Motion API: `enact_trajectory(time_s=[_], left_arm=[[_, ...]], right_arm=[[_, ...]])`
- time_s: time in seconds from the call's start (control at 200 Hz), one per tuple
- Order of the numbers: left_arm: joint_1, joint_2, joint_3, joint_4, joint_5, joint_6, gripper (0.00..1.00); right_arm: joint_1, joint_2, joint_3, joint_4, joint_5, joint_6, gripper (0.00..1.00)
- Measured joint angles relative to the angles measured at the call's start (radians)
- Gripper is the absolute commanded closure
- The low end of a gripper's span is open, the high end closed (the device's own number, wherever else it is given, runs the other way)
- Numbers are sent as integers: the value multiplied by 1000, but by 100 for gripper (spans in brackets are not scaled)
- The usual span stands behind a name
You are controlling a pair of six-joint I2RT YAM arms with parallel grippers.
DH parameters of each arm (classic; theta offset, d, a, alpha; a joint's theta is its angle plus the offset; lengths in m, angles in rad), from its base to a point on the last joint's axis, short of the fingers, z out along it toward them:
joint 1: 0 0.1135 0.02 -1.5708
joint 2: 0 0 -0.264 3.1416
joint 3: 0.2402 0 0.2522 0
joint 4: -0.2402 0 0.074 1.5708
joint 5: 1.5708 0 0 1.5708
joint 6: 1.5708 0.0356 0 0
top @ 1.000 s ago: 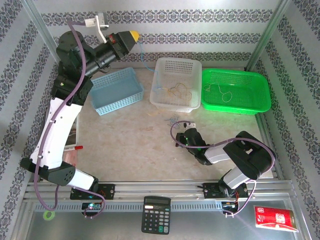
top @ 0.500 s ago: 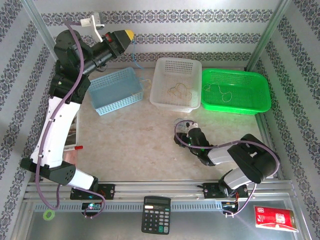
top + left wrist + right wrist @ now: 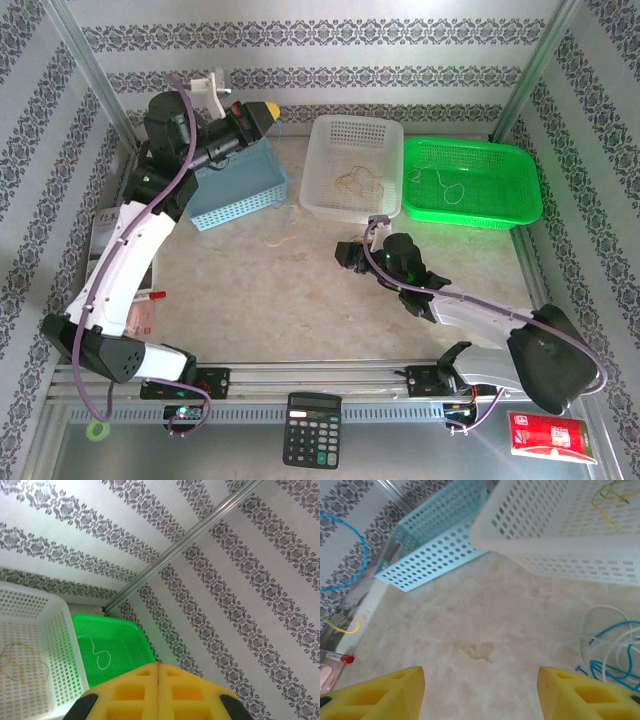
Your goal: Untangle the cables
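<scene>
Striped, patterned wallpaper backed the pale table (image 3: 250, 290). From the left wrist, the left gripper (image 3: 158, 682) showed its yellow fingers pressed shut. Beyond their tips sat a white basket (image 3: 60, 645) and a green basket (image 3: 127, 640), a thin strand in each. The right wrist showed the right gripper (image 3: 480, 680) spread open over bare tabletop. Blue and white cables (image 3: 612, 652) lay just right of its fingers, and a blue loop (image 3: 357, 542) hung far to their left.

I see a yellowish-tan cable (image 3: 356, 182) loosely coiled in the white basket (image 3: 350, 135), a whitish cable (image 3: 441, 181) looped in the green basket (image 3: 490, 190), a tangle of blue and white cables (image 3: 607, 650) lying on the tabletop (image 3: 470, 620) beside the white basket, and a thin blue cable (image 3: 364, 555) arcing in mid-air.
</scene>
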Motion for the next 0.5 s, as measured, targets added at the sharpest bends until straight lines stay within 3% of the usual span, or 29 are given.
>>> enact_trajectory(time_s=[0.5], left_arm=[[0,-91,-147,80,24,-21,100]], right_arm=[[-6,11,62,-57,-75,5,38]])
